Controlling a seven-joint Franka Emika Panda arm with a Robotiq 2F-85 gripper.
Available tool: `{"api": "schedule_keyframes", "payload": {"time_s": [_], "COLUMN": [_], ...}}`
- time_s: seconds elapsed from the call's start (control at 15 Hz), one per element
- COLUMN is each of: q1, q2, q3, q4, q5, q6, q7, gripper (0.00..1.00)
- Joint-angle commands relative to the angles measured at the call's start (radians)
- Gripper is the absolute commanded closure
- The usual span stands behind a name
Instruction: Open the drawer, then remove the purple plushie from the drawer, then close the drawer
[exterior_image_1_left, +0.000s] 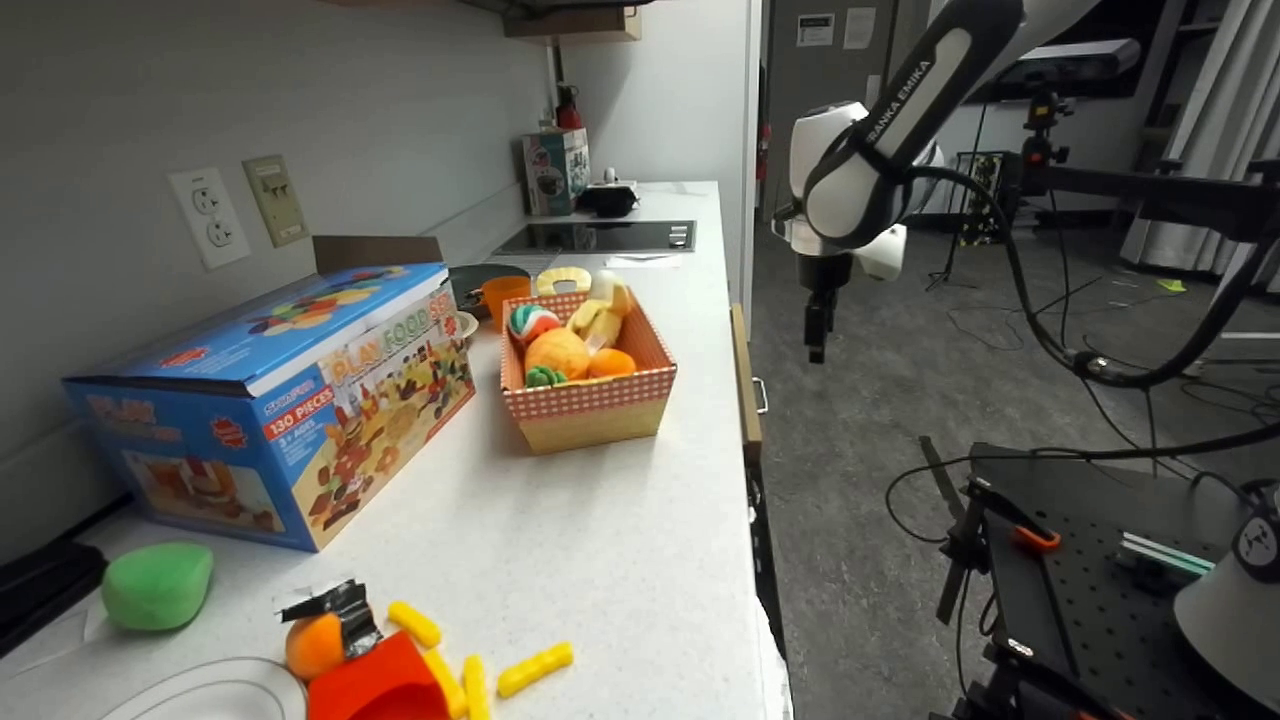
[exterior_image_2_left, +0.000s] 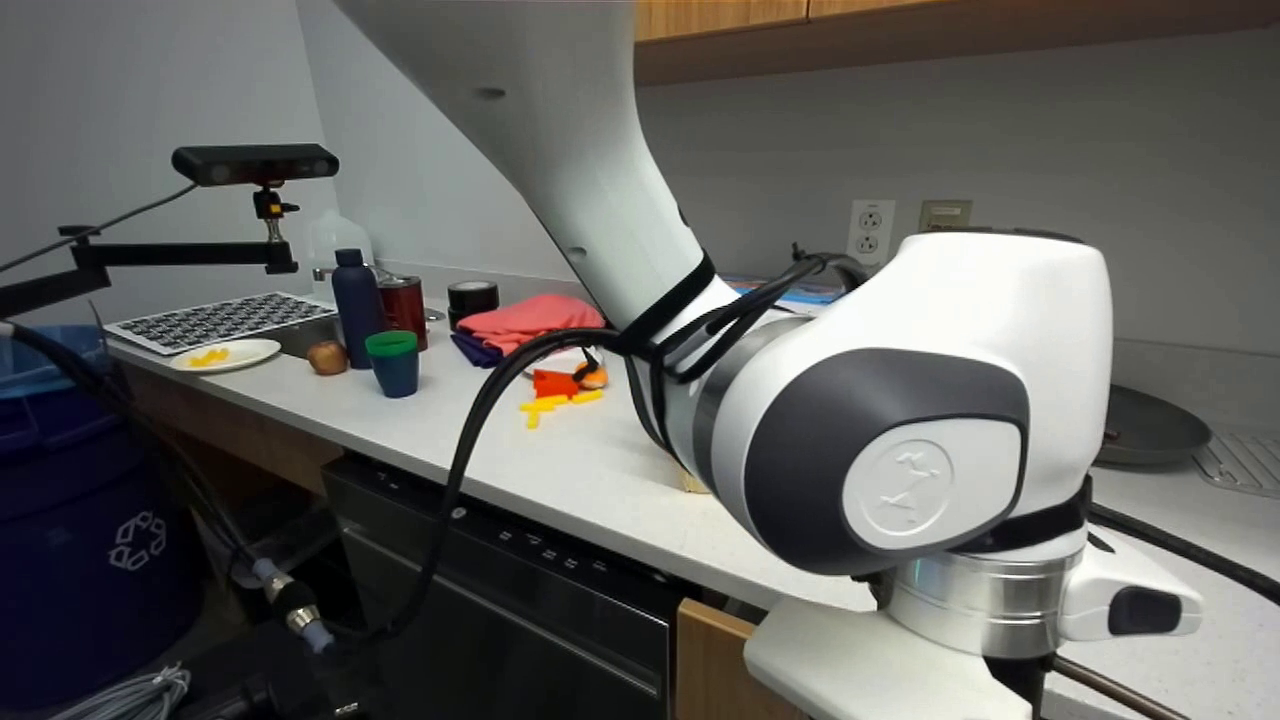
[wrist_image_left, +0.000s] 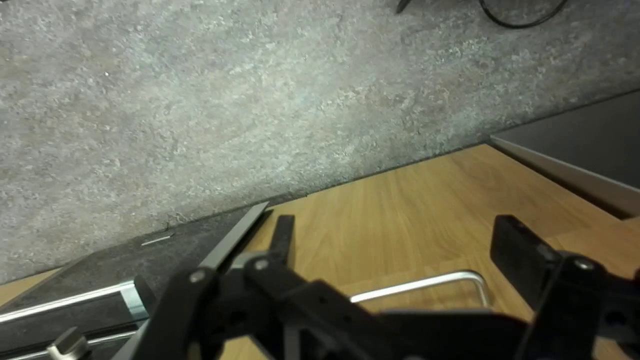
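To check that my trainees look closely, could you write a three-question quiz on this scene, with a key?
1. True or false: the black two-fingered gripper stands open.
2. Choose: the red-and-white checked basket holds (a) metal tools, (b) colourful toy food, (c) folded towels.
3. Name the metal part on the tan wood-coloured drawer front.

Key: 1. True. 2. b. 3. A silver U-shaped handle.

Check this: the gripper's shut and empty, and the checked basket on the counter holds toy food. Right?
Not shut: the wrist view shows the gripper open, its fingers apart. It is empty, and the checked basket holds toy food.
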Motion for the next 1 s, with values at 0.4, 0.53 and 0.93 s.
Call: {"api": "schedule_keyframes", "payload": {"time_s": [0.4, 0.53, 0.93], "q1": [-0.009, -0.009, -0.033], "q2": [-0.023, -0.023, -0.025], "q3": [-0.006, -0.006, 0.074], "q4": [-0.024, -0.024, 0.000], "q5": [-0.021, -0.021, 0.328], "q6": [-0.001, -0.001, -0.019], "q7": [0.003, 0.003, 0.026], "gripper": [0.00, 0.00, 0.00]}}
